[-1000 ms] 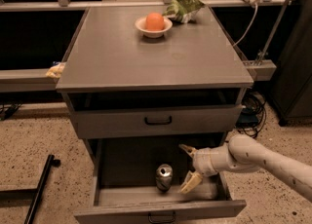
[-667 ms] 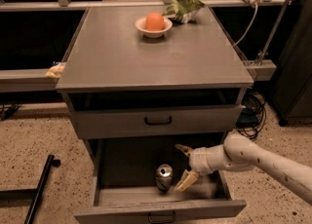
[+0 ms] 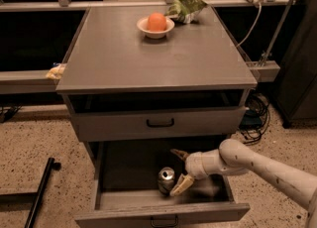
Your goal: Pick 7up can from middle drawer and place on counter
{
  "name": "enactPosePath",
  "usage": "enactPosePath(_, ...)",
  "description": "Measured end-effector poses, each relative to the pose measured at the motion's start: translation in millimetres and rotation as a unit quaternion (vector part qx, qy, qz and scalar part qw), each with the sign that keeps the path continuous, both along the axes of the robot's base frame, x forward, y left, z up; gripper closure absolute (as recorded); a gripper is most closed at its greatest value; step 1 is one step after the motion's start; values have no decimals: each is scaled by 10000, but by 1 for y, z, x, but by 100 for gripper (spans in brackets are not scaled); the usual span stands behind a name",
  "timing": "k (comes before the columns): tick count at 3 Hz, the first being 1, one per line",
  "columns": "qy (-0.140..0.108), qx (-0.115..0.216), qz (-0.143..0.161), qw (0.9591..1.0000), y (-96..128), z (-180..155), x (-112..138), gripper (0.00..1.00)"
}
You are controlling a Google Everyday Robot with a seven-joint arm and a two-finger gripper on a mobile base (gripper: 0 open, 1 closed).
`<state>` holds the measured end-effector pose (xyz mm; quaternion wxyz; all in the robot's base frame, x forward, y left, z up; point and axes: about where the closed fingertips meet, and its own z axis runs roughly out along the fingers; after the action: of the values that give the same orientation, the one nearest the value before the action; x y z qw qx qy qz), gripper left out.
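Note:
The 7up can [image 3: 166, 179] stands upright inside the open middle drawer [image 3: 163, 215], near its front, silver top showing. My gripper [image 3: 178, 171] reaches into the drawer from the right on a white arm. Its fingers are open, one finger [image 3: 179, 154] behind the can and one [image 3: 181, 185] at the can's right side. The can is not held. The counter [image 3: 158, 53] is the grey cabinet top above.
A white bowl with an orange [image 3: 156, 25] and a green bag [image 3: 186, 8] sit at the counter's back. A shallower drawer front [image 3: 159, 123] with a black handle is above the open drawer. A black bar [image 3: 39, 192] lies on the floor at left.
My gripper has moved left inside the drawer, closer to the can, with its fingers still open.

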<state>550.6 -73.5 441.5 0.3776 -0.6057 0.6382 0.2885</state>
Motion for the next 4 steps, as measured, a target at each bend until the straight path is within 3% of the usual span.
enactPosePath(1,21,61,80,9999,11,-13,3,13)
enactPosePath(3,69,148,209,9996,24,-18,1,55)
enactPosePath(4,205,59,137,9997,10,-9,-14,78)
